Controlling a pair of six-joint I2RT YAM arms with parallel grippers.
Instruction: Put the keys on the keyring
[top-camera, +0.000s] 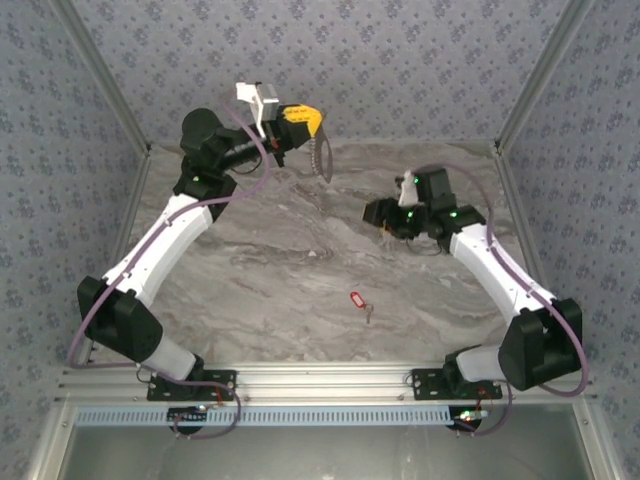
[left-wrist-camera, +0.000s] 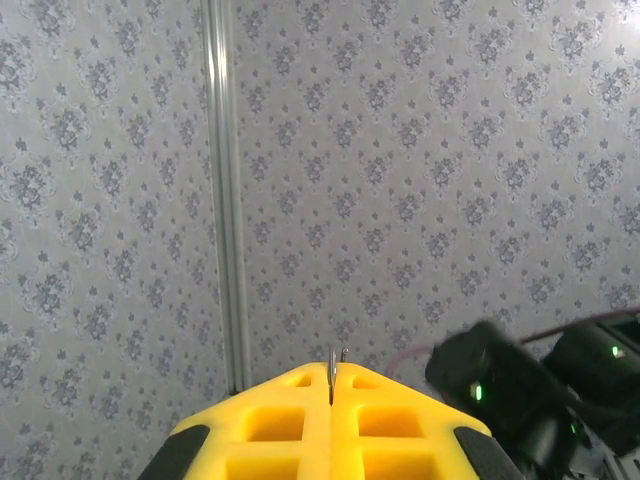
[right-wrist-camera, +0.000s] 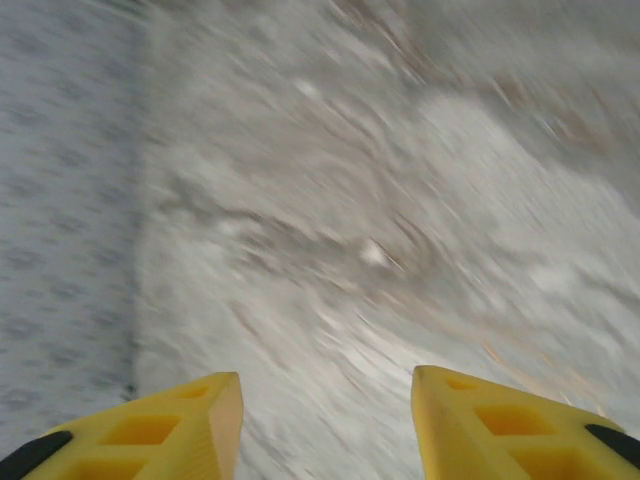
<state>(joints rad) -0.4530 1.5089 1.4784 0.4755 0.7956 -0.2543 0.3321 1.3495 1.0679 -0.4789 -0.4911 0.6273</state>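
Left pincer (left-wrist-camera: 331, 385), shut tight on the thin pale flexible keyring (top-camera: 322, 155), holds it aloft, presumably for threading, leaving the half-open, empty right pincer (right-wrist-camera: 325, 376) free for the tiny red-headed key (top-camera: 355, 298)

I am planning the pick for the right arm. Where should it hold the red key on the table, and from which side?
I would hold the key by its red head, from straight above, with the open right gripper. It lies flat on the table, and the head is its widest part; the metal end, toward the near edge, would stay free.
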